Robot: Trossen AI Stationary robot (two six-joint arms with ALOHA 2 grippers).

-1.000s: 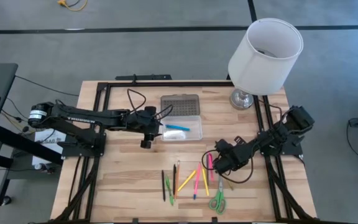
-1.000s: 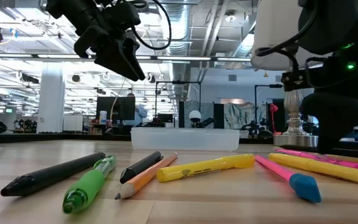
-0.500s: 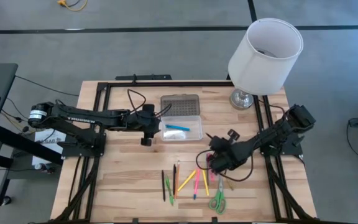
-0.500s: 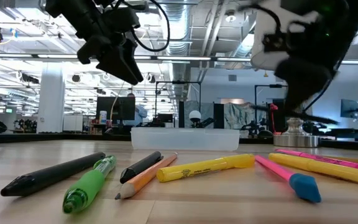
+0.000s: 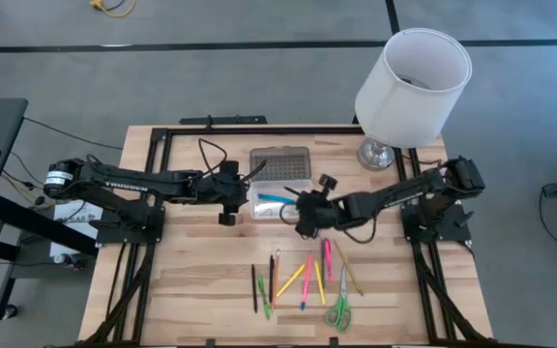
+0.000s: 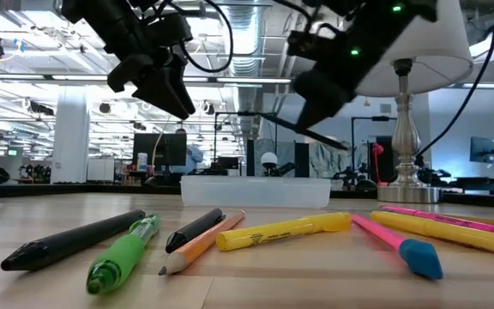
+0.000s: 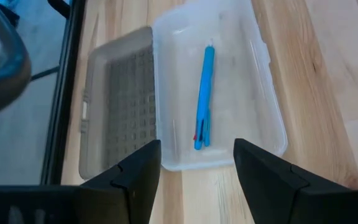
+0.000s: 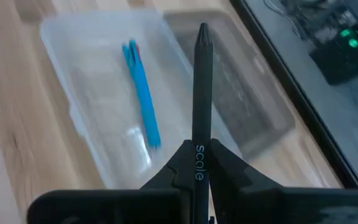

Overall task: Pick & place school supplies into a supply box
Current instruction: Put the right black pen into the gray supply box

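Wooden table (image 5: pixel 191 261): clear supply box (image 5: pixel 283 200) holds blue pen (image 5: pixel 275 197); right gripper (image 5: pixel 298 215) clamps dark pen (image 8: pixel 202 93); left gripper (image 5: pixel 235 196) wide.

Supply box (image 5: pixel 284 199): clear, lid open flat, 1 blue pen (image 7: pixel 204 96) inside. Dark pen (image 8: pixel 202 93): held above box. Remaining supplies (image 5: pixel 298 278): scattered on table, near edge.

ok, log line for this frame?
right gripper: shut on dark pen, above clear plastic box | left gripper: open, beside box | inside: blue pen
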